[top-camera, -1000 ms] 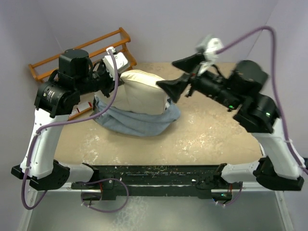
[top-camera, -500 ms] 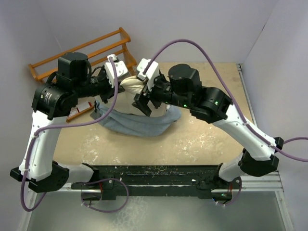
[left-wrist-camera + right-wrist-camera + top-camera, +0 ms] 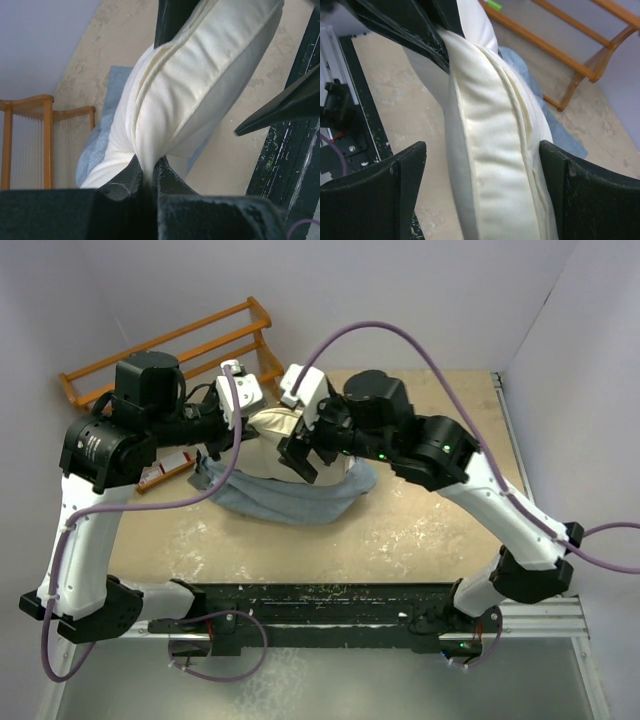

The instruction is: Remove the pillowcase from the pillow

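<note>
The right arm, which was a little higher a second ago, is now leaning in over the middle of the surface [image 3: 440, 500], and the right fingers [image 3: 302, 462] are standing wide open with one finger on either side of the cream pillow [image 3: 480, 100], holding nothing yet. The left fingers [image 3: 145, 176] are staying pinched shut on a fold at the pillow's edge, keeping it propped up on end. This is likely putting the task at the point where a second grip is being set up, so that the pillow can be drawn up and away from its cover. As the only real container here, the pillowcase [image 3: 290, 498] is lying slumped in a blue-grey heap on the surface around the pillow's lower end, just in front of and beneath it. Most of the pillow is already showing bare above it, but whether its bottom is still sitting inside the opening cannot be told. The wooden rack [image 3: 160, 348] is standing at the far left corner, well behind the heap, and the left arm is hiding much of it, so what it is holding cannot be made out.
</note>
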